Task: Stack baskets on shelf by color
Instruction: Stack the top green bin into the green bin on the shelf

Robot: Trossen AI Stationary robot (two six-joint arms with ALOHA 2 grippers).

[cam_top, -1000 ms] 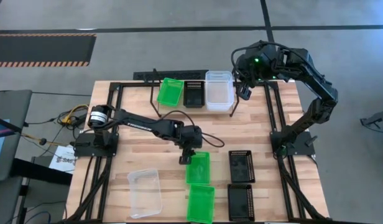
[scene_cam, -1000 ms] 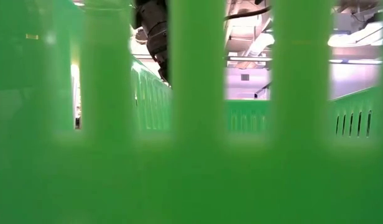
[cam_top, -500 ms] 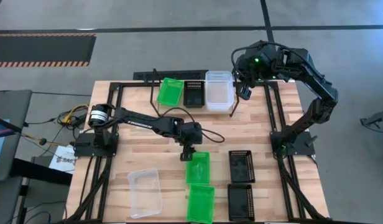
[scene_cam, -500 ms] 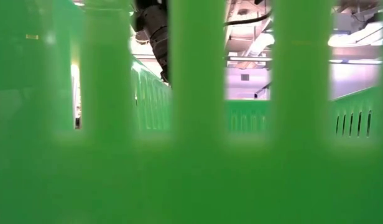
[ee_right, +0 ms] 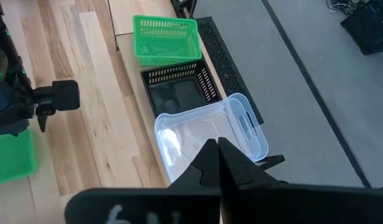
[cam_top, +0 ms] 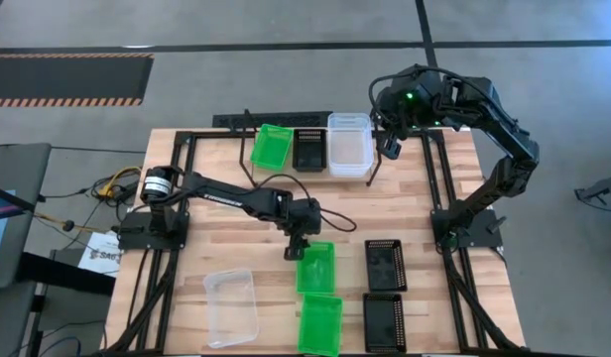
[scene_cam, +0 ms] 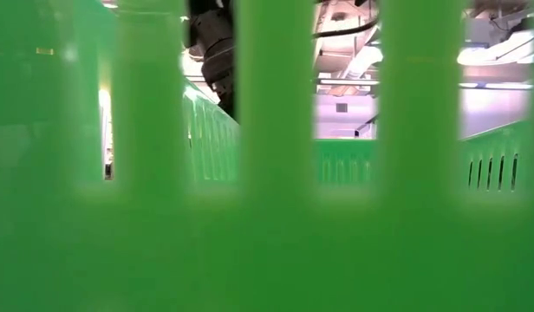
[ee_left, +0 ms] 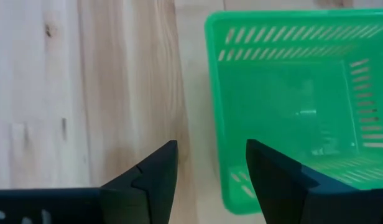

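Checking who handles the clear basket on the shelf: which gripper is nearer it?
Right. The right gripper hovers just beside the clear basket on the shelf; the left gripper is far off, at a green basket mid-table.

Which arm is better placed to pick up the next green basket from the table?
The left. Its open gripper hangs over the rim of a green basket mid-table. The right gripper is shut, far off beside the clear basket on the shelf.

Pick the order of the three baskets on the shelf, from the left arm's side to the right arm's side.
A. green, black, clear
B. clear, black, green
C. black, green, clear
A: the high view shows the green basket, then the black basket, then the clear basket along the shelf.
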